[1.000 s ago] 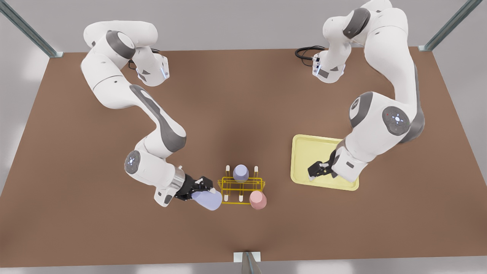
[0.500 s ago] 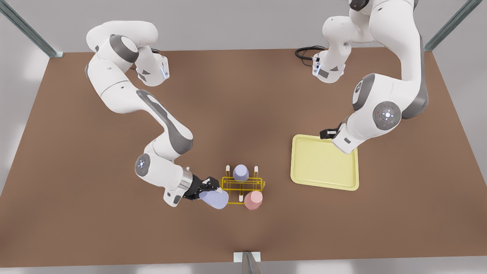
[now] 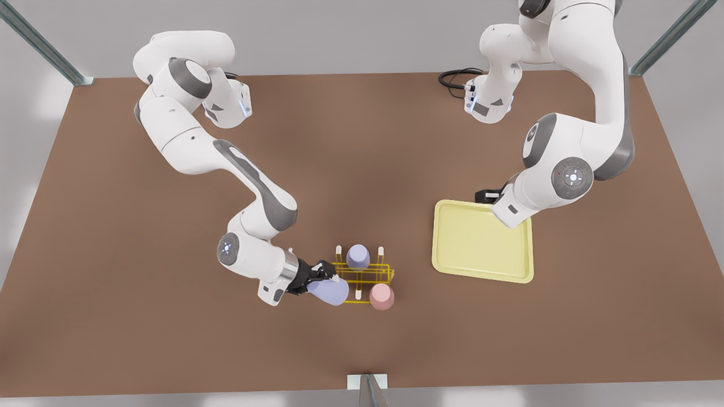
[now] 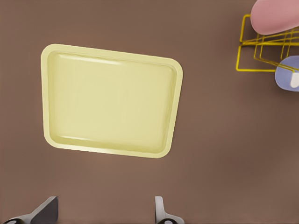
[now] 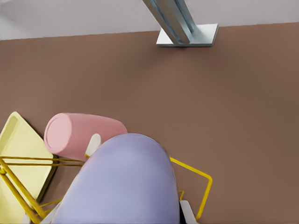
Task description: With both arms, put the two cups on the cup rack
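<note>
Right gripper (image 3: 323, 281) jaws clamp the periwinkle cup (image 3: 330, 291) at the cup rack (image 3: 362, 277) edge; left gripper (image 4: 105, 212) jaws spread above the tray (image 4: 112, 100).

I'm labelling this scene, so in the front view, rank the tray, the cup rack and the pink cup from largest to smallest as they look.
1. Pale-yellow tray, clearly largest.
2. Yellow cup rack.
3. Pink cup, smallest.

Front view high overhead, wrist views closer, all sharing cup rack (image 3: 360, 276), seemingly.
</note>
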Controlling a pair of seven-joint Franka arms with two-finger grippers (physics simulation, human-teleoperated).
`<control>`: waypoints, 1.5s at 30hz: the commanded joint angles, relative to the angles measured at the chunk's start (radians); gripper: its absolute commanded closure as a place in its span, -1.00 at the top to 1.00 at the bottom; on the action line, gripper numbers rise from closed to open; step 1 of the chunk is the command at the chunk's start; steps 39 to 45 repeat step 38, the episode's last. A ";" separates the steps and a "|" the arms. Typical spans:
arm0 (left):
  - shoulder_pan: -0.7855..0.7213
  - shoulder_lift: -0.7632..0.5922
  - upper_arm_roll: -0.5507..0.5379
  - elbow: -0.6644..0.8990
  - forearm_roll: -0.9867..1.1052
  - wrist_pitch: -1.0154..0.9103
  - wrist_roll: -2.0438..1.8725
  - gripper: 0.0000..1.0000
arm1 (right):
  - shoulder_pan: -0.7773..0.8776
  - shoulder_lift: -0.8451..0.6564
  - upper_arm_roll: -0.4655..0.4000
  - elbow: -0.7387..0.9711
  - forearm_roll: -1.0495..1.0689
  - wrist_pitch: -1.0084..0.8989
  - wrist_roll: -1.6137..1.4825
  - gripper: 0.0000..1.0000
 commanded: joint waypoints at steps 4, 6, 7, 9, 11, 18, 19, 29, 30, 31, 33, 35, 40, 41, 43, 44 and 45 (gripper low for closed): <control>-0.001 -0.001 0.000 0.000 0.002 -0.013 0.048 1.00 | 0.011 0.013 -0.003 0.008 -0.008 -0.001 -0.033 0.68; -0.002 -0.001 0.000 0.000 0.002 -0.015 0.048 1.00 | 0.019 0.022 -0.008 0.018 -0.007 -0.001 -0.042 0.68; -0.002 -0.001 0.000 0.000 0.002 -0.016 0.050 1.00 | 0.026 0.027 -0.009 0.025 -0.007 -0.002 -0.041 0.69; -0.002 -0.001 0.000 0.000 0.002 -0.018 0.048 1.00 | 0.033 0.027 -0.015 0.025 -0.007 -0.002 -0.041 1.00; -0.002 -0.001 0.000 0.007 0.002 -0.031 0.048 1.00 | 0.037 0.027 -0.017 0.028 -0.005 -0.002 -0.039 1.00; -0.002 -0.001 0.000 0.007 0.002 -0.030 0.050 1.00 | 0.033 0.018 -0.018 0.082 0.008 -0.079 -0.042 1.00; 0.000 -0.001 0.000 0.007 0.002 -0.030 0.050 1.00 | 0.019 -0.014 -0.020 0.093 0.008 -0.143 -0.035 1.00; 0.020 -0.004 -0.002 0.037 0.005 -0.062 0.059 1.00 | -0.004 -0.456 -0.453 0.094 -0.242 -1.039 0.016 1.00; 0.022 -0.007 -0.005 0.076 0.005 -0.074 0.061 1.00 | 0.013 -0.553 -0.463 0.073 -0.226 -1.093 -0.018 1.00; 0.028 -0.003 -0.003 0.076 0.010 -0.074 0.061 1.00 | 0.013 -0.637 -0.473 0.001 -0.193 -1.093 -0.025 1.00; 0.034 -0.001 -0.002 0.076 0.010 -0.073 0.062 1.00 | 0.010 -0.742 -0.494 -0.102 -0.131 -1.082 -0.021 1.00; 0.032 0.000 -0.003 0.074 0.008 -0.071 0.061 1.00 | 0.008 -0.788 -0.508 -0.168 -0.113 -1.053 -0.018 1.00; 0.032 0.016 -0.003 0.076 0.007 -0.064 0.061 1.00 | 0.008 -0.797 -0.511 -0.174 -0.111 -1.051 -0.018 1.00; 0.032 0.016 -0.003 0.076 0.007 -0.064 0.061 1.00 | 0.008 -0.797 -0.511 -0.174 -0.111 -1.051 -0.018 1.00; 0.032 0.016 -0.003 0.076 0.007 -0.064 0.061 1.00 | 0.008 -0.797 -0.511 -0.174 -0.111 -1.051 -0.018 1.00; 0.032 0.016 -0.003 0.076 0.007 -0.064 0.061 1.00 | 0.008 -0.797 -0.511 -0.174 -0.111 -1.051 -0.018 1.00; 0.032 0.016 -0.003 0.076 0.007 -0.064 0.061 1.00 | 0.008 -0.797 -0.511 -0.174 -0.111 -1.051 -0.018 1.00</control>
